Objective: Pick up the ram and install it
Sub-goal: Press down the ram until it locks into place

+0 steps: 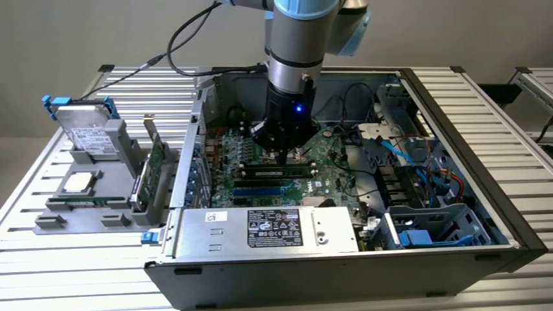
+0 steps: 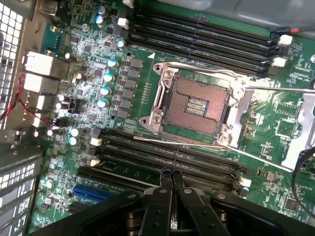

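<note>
**Pincer shut above the memory slots**

I'm down inside the open computer case (image 1: 449, 214), my pincer (image 2: 172, 178) closed tight, fingertips pressed together with nothing between them. Right under me runs the bank of long black slots (image 2: 167, 162), with the bare CPU socket (image 2: 194, 105) just beyond. The ram (image 1: 278, 172) sits seated lengthwise in a slot on the motherboard (image 1: 324, 155), directly below my pincer in the exterior view. Outside the case, a grey holder (image 1: 87, 194) rests on the surface (image 1: 484, 97).
</note>
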